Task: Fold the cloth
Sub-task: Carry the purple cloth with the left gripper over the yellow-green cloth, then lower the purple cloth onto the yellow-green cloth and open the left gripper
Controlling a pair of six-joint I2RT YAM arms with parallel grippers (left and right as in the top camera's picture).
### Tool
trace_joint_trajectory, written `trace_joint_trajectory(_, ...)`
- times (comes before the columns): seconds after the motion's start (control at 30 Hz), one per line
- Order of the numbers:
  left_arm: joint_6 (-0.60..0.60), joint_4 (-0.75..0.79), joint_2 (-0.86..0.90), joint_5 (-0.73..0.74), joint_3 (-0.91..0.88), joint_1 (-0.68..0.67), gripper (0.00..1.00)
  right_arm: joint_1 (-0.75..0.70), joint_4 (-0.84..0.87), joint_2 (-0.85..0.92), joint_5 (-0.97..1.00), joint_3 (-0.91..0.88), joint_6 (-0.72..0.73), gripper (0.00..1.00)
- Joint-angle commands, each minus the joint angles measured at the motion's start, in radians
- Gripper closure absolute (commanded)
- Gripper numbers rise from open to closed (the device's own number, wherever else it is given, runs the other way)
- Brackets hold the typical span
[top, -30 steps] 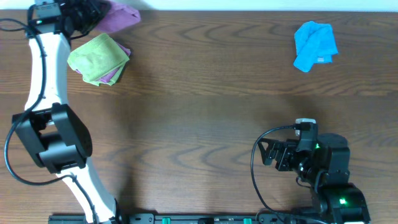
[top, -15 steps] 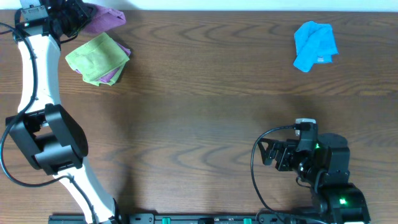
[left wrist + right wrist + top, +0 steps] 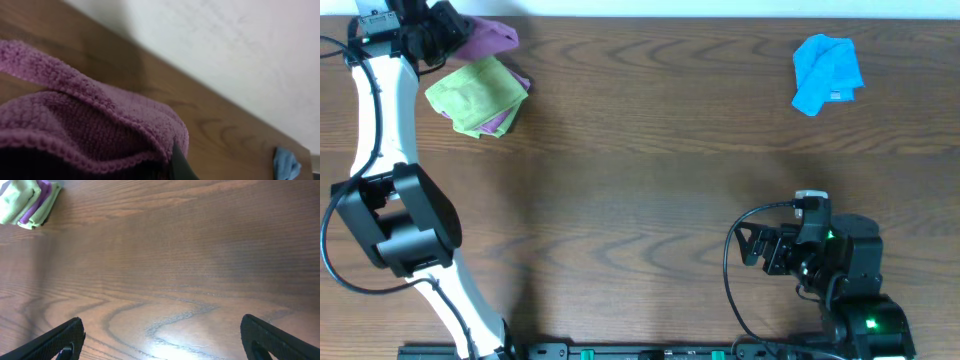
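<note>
The purple cloth [image 3: 490, 37] is bunched at the table's far left back edge, and my left gripper [image 3: 444, 28] is shut on its left end. In the left wrist view the cloth [image 3: 85, 125] fills the lower left, folded over the jaws, with one dark fingertip [image 3: 178, 163] poking out beside it. My right gripper [image 3: 748, 245] hovers well above the table at the front right, far from the cloth. Its fingers [image 3: 56, 339] stand wide open over bare wood with nothing between them.
A lime-green cloth [image 3: 475, 92] lies just in front of the held cloth, with a purple layer [image 3: 501, 121] showing under it. A bright blue cloth [image 3: 826, 72] lies crumpled at the back right. A white wall [image 3: 240, 55] runs along the table's back edge.
My left gripper has drawn the purple cloth leftward along the back edge, so less of it reaches right. The right arm has not moved.
</note>
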Motion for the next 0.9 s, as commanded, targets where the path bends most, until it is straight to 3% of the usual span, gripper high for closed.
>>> trace_joint_trajectory(0.0, 0.034, -0.021, 0.025, -0.027, 0.028, 0.002, 0.94, -0.007, -0.001, -0.004, 0.000, -0.002, 0.017, 0.01)
trace_joint_trajectory(0.57, 0.183, -0.309, 0.029, -0.121, 0.028, 0.003, 0.94, -0.007, -0.001, -0.004, 0.000, -0.002, 0.017, 0.01)
trace_joint_trajectory(0.87, 0.244, -0.473, 0.029, -0.294, 0.028, 0.003, 0.95, -0.007, -0.001, -0.004, 0.000, -0.002, 0.017, 0.01)
